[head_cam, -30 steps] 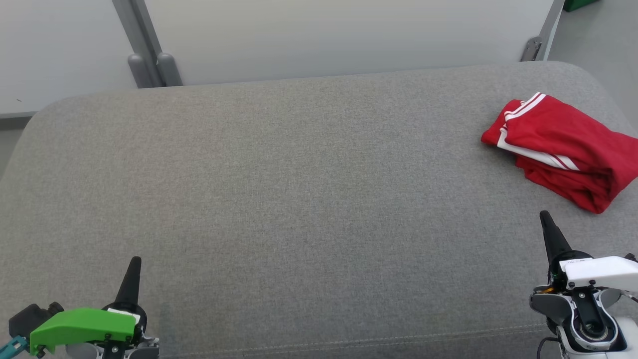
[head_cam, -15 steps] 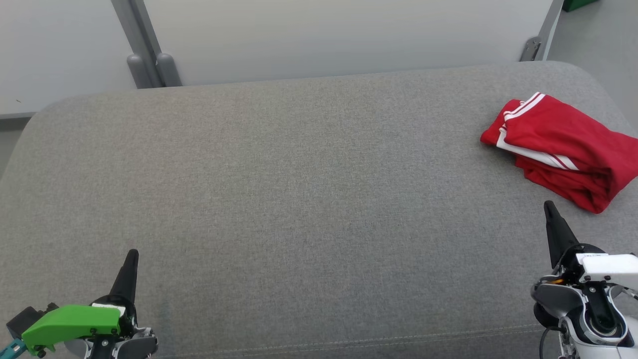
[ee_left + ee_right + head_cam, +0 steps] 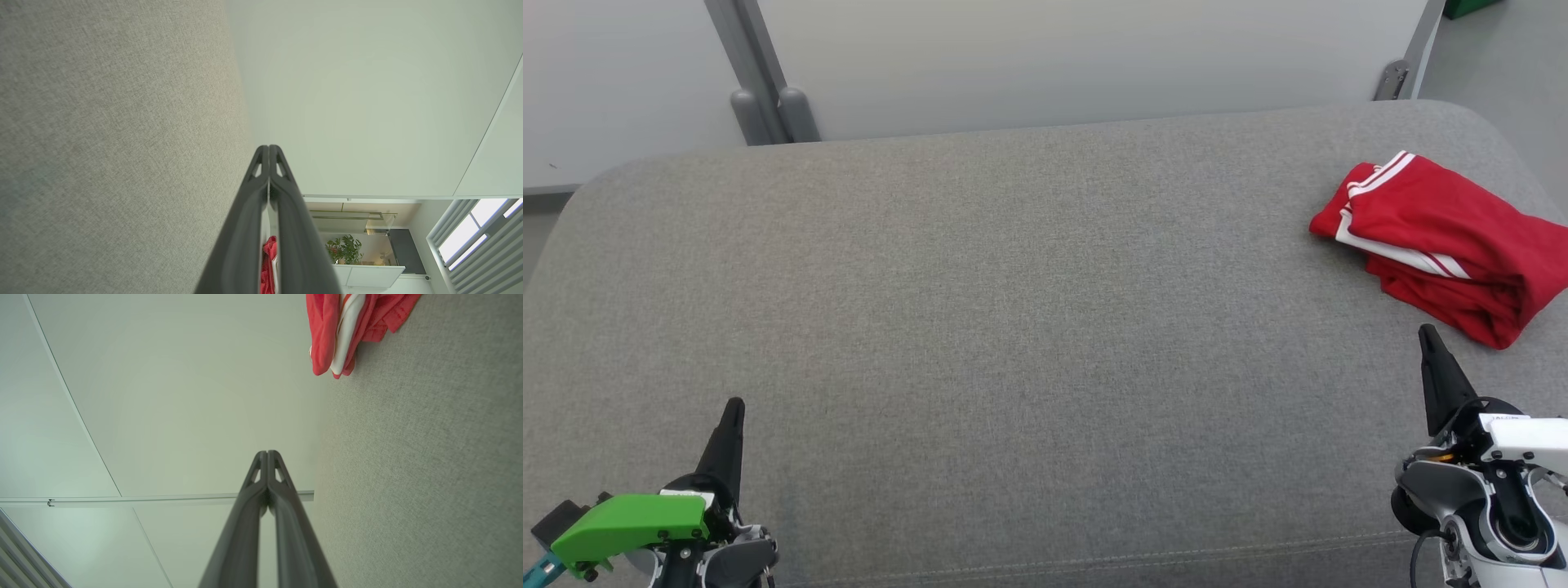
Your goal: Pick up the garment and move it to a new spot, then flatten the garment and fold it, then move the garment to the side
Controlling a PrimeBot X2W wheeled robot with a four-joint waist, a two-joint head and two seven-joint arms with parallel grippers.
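Resting folded, red garment with white stripes [image 3: 1441, 245] at far right edge of grey fabric cushion [image 3: 1013, 327] | left end effector [image 3: 731, 418] and right end effector [image 3: 1431, 347], both pinched closed and empty, have drifted slightly; task looks finished | broad open cushion centre.

- An office-like or lab interior: plain pale partition panels [image 3: 1054, 57] at 12 o'clock of the head view, set in grey metal posts [image 3: 760, 82] with rounded feet
- A wide grey upholstered cushion [image 3: 1013, 327], like a sofa seat or bed, serves as the work surface
- At 5 o'clock of the left wrist view, a potted plant [image 3: 345, 249] stands on a white cabinet [image 3: 367, 275], with a slatted window [image 3: 470, 237] at 4 o'clock
- A bare grey floor [image 3: 1503, 57] shows at 1 o'clock of the head view
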